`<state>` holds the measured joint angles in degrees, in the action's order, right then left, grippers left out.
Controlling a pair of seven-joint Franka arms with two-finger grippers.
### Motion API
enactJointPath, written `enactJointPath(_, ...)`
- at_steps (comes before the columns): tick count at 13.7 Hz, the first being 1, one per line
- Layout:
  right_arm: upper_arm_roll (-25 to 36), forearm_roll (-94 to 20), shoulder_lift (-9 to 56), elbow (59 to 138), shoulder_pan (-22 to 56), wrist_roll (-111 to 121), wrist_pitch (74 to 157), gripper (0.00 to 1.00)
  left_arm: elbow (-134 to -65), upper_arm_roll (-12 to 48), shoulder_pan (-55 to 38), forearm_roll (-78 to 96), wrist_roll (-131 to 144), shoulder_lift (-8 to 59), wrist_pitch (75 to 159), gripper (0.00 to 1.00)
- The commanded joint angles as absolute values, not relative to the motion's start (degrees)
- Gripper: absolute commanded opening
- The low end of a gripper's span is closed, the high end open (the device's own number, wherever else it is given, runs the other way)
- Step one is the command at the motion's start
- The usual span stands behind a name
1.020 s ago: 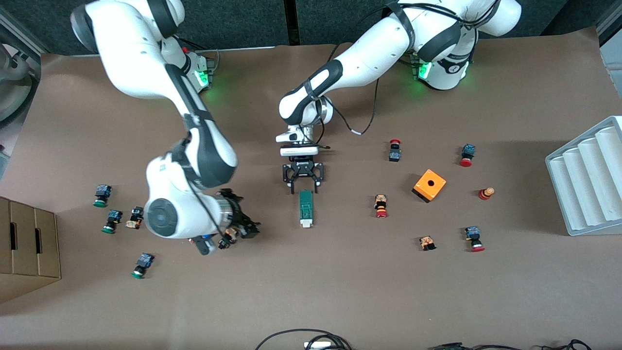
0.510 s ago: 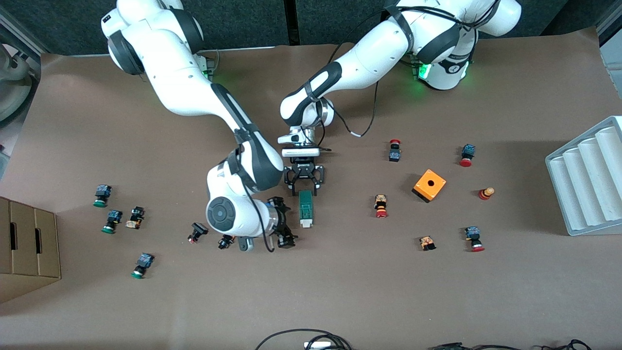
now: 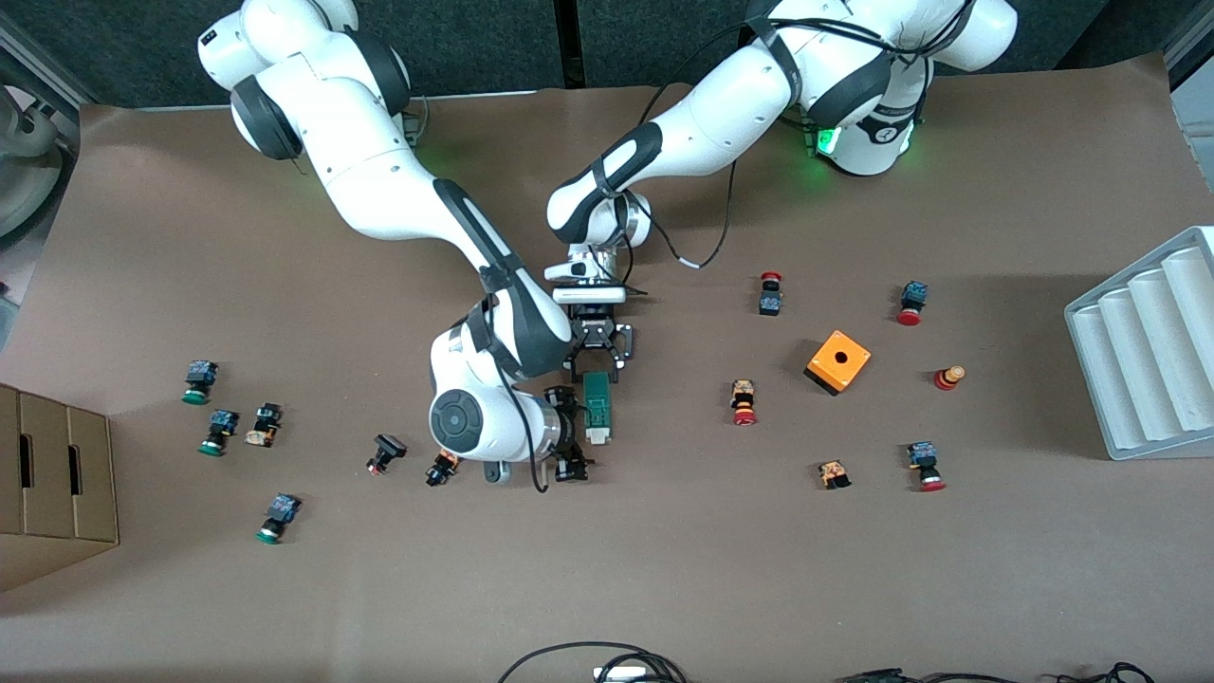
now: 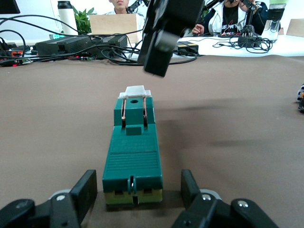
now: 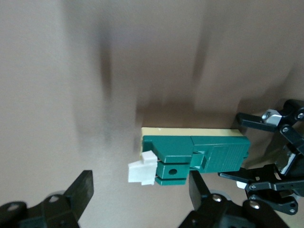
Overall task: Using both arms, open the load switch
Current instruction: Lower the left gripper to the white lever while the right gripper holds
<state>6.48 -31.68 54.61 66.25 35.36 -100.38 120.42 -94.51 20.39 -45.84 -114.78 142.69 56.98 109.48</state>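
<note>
1. The table [image 3: 854, 588], covered in brown paper, is seen carrying all parts; a grey ridged tray [image 3: 1148, 351] is placed at the left arm's end and a cardboard box [image 3: 52, 484] at the right arm's end.
2. The right arm [image 3: 398, 199] is extended from its base across the middle of the table. The right gripper [image 3: 569, 438] is positioned low beside the load switch, at its white-block end, with its fingers spread wide and nothing between them.
3. The left arm [image 3: 702, 114] is brought down to the other end of the switch. The left gripper [image 4: 138, 190] is set at table level, its fingers [image 4: 85, 190] flanking the dark-green end closely; whether the pads actually touch the body cannot be told for sure.
4. An orange cube [image 3: 838, 361] is noted toward the left arm's end.
5. The load switch [image 3: 596, 407] is lying flat near mid-table, its white block [image 5: 141, 171] pointing toward the front camera.
6. Small push buttons, e.g. [image 3: 744, 401], are scattered on both sides.
</note>
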Motion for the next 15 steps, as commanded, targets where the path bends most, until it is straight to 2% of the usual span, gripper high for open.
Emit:
enactJointPath(1,6.6,-33.5,57.7,62.8,36.1,-102.1,121.2,0.87,-92.7,19.8,-47.2,-115.2,143.7,59.6,109.0,0.79)
enactJointPath(6,6.5,-34.3,58.5,62.4,36.6,-104.2,121.0,0.87,-92.7,19.8,-47.3,-116.2,143.7,60.0,108.9,0.79)
enactJointPath(9,6.4,-34.9,58.5,62.4,36.9,-104.3,120.6,0.83,-92.7,19.8,-47.3,-116.3,143.7,60.1,108.9,0.79)
enactJointPath(13,6.7,-34.9,58.4,62.4,37.4,-104.8,120.2,0.69,-92.8,19.8,-47.3,-116.3,143.7,60.0,108.8,0.77)
enactJointPath(14,6.7,-34.9,58.4,62.4,37.4,-104.8,120.2,0.63,-92.8,19.8,-47.3,-116.3,143.6,60.0,108.7,0.77)
enactJointPath(15,6.8,-34.9,58.4,62.5,37.4,-104.8,120.1,0.62,-92.8,19.8,-47.3,-116.3,143.7,60.0,108.3,0.77)
